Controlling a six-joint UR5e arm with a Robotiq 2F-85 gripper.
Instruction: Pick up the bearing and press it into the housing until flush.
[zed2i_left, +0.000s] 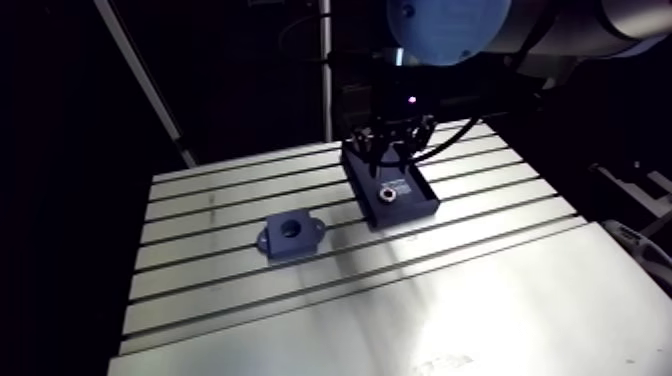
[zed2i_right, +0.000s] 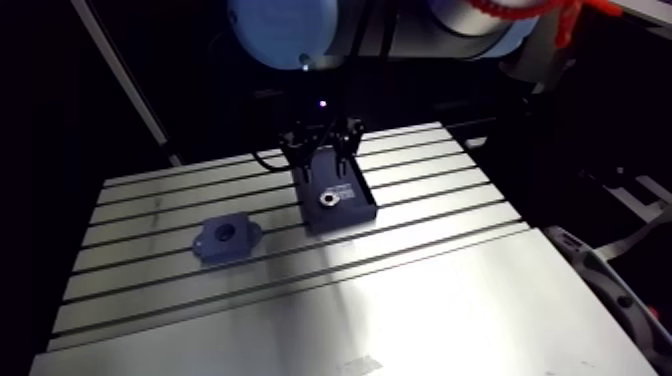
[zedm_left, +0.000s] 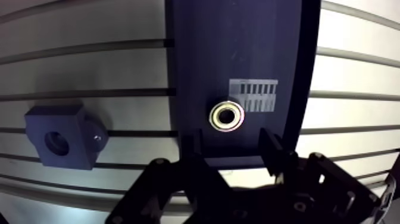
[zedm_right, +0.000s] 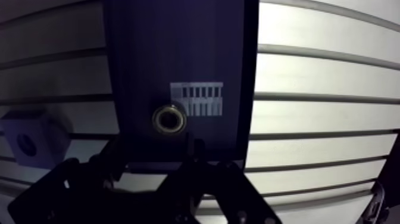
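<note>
Jaws spread wide, empty; bearing (zedm_left: 227, 115) just ahead in tray (zedm_left: 238, 47).

A: Where is the bearing (zedm_left: 227, 115) being kept?
B: In the tray (zedm_left: 196, 47), beside the label (zedm_left: 255, 95), just ahead of the gripper (zedm_left: 231, 146).
A: And the housing (zedm_left: 59, 136)?
B: It is being borne by the table (zed2i_left: 400, 300), apart from the tray, to its left and nearer in the arm view.

The bearing (zedm_left: 227, 115), a small metal ring with a brassy rim, lies flat in a dark tray (zedm_left: 238, 42), just beside a striped label (zedm_left: 255, 95). The housing (zedm_left: 59, 142), a dark blue block with its round bore facing up, sits on the worktop (zedm_left: 89, 71) beside the tray, apart from it.
</note>
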